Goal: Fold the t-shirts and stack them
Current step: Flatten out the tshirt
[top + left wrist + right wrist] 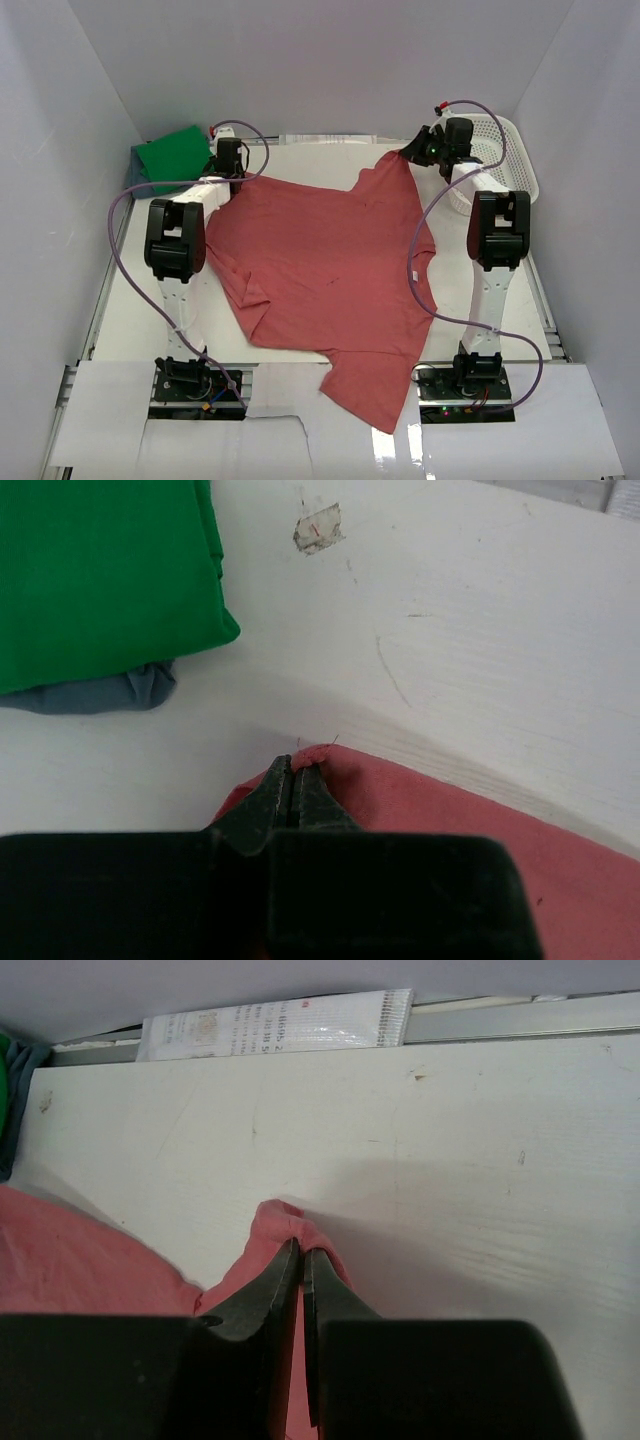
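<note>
The brick-red t-shirt (325, 275) lies spread over the middle of the table, its near end hanging over the front edge. My left gripper (228, 172) is shut on the shirt's far left corner (320, 755). My right gripper (412, 152) is shut on its far right corner (285, 1222), held slightly raised. The green t-shirt (172, 157) lies folded at the far left on top of the blue-grey t-shirt (110, 692), whose edge shows beneath it in the left wrist view.
A white lattice basket (500, 160) stands at the far right behind my right arm. A white printed packet (275, 1028) lies along the table's back rail. The enclosure walls close in on both sides.
</note>
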You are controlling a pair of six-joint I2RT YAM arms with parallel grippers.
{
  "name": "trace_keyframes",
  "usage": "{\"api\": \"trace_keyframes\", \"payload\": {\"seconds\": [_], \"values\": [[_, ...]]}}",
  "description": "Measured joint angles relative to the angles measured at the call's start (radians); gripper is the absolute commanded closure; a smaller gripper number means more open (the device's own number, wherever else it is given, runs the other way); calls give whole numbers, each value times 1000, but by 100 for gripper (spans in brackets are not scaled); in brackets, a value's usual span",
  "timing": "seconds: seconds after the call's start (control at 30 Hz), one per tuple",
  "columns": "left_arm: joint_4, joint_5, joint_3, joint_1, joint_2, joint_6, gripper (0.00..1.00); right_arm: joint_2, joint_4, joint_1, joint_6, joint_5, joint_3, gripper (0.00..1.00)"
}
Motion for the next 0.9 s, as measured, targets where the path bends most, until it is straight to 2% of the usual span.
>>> {"api": "trace_keyframes", "payload": {"seconds": [0.27, 0.9], "values": [[-23, 1, 111, 10, 72, 8, 100, 123, -57, -14, 7, -3, 166, 92], [-75, 31, 177, 17, 123, 13, 100, 174, -95, -23, 26, -12, 213, 92]]}}
